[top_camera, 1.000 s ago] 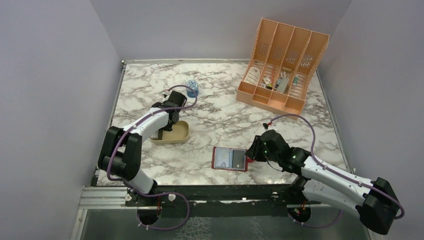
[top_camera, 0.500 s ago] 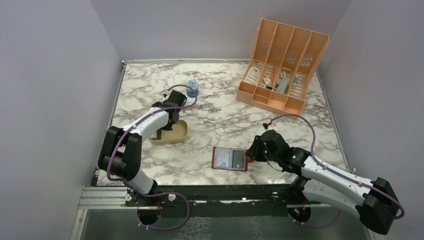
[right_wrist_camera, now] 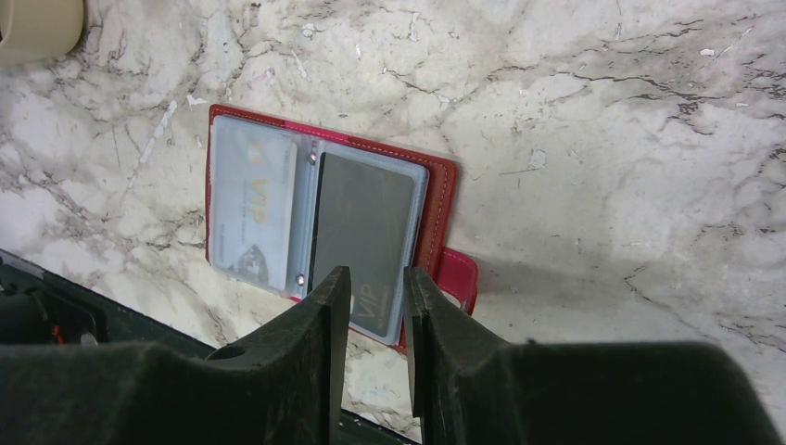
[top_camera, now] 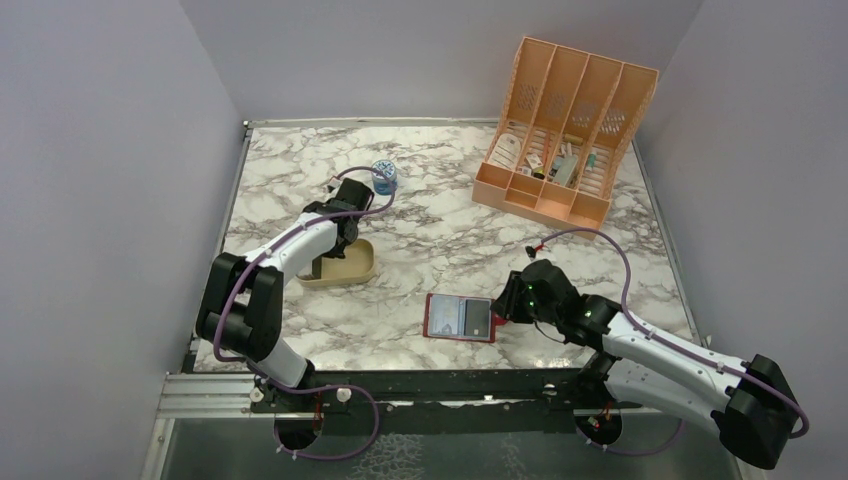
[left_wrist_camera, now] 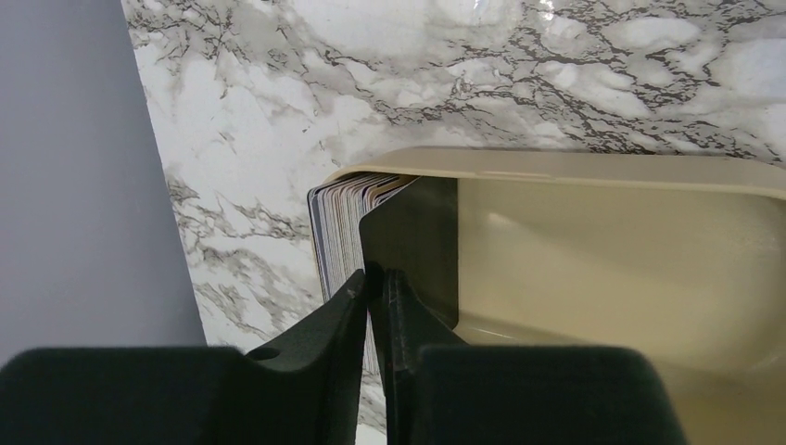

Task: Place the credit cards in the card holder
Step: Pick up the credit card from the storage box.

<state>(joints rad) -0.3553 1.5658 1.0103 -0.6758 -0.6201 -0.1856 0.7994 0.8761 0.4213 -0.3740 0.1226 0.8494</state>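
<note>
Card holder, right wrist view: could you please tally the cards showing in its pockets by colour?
Pale card: 1
Black card: 1
Total: 2, both in the open card holder.

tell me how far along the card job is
Done: the open card holder already shows a pale card and a dark card in its pockets. In hand: the left gripper is pinching a black card in the tan tray; the right gripper sits open over the holder. Left: that card and the stack beside it need loading.
</note>
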